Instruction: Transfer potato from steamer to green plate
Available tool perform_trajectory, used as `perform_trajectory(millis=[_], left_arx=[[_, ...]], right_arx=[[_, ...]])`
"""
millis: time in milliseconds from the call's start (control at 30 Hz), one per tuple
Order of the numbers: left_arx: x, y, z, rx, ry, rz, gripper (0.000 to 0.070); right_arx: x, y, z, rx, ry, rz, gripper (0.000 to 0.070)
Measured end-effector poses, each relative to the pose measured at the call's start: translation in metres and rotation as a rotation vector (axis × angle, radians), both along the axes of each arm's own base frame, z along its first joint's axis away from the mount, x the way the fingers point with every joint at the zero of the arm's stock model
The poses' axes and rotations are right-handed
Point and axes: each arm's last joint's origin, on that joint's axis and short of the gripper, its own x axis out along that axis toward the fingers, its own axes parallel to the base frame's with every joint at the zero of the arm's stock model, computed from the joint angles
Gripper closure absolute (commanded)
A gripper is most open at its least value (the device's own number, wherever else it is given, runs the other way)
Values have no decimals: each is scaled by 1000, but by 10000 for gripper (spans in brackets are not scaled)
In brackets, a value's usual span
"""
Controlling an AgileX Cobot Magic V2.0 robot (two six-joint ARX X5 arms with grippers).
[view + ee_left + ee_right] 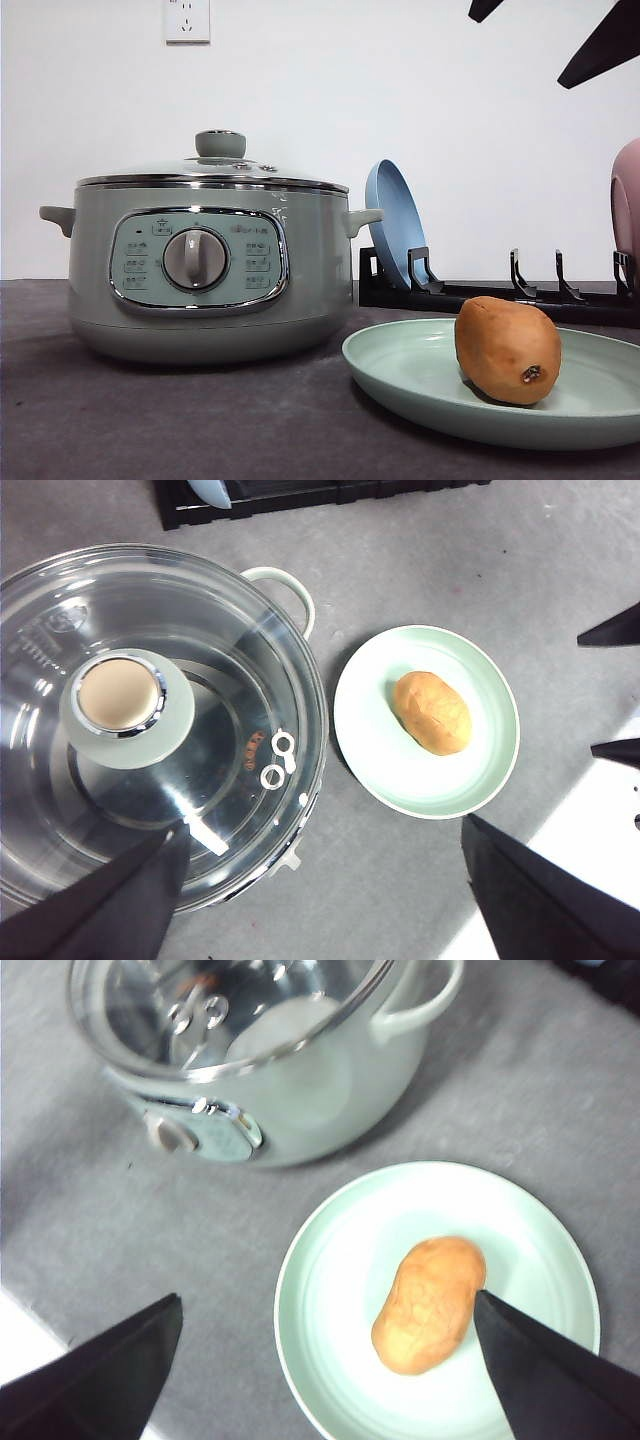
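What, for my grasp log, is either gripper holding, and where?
Nothing: both grippers' jaws stand open and empty above the table; the oval brown-orange potato lies on the pale mint-green plate.

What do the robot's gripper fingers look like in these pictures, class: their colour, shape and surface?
The left gripper has two matte black fingers, flat and wedge-shaped, tapering to points. The right gripper has the same plain black tapered fingers. No markings or cables show on them.

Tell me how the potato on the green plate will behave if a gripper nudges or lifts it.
The potato is oval and lies on its side, so a nudge would probably roll it across the smooth green plate. It looks firm and solid, likely rigid in a grip. Its matte skin should not slip much.
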Motion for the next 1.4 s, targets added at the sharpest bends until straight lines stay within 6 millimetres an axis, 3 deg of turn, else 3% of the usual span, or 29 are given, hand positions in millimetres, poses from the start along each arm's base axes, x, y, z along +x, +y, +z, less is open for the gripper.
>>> perform_trajectory(millis=[67,100,200,267,1267,1400], left_arx=[[0,-1,0,0,0,-3,271],[-1,-1,0,0,0,-5,344],[-1,-2,0,0,0,-9,642],[-1,-2,0,0,1,-9,697],[-2,0,1,21,-20,3,697],[-4,14,22,-63,-190,50,697]], right_arx=[[0,0,0,-2,3,0,172],[0,0,0,-4,6,0,253],[-1,-1,-1,-9,13,0,616],[-1,-1,-1,-10,12,1,700],[-1,-1,-1,-22,-2,16,700],[-1,-1,-1,-22,-2,17,700]])
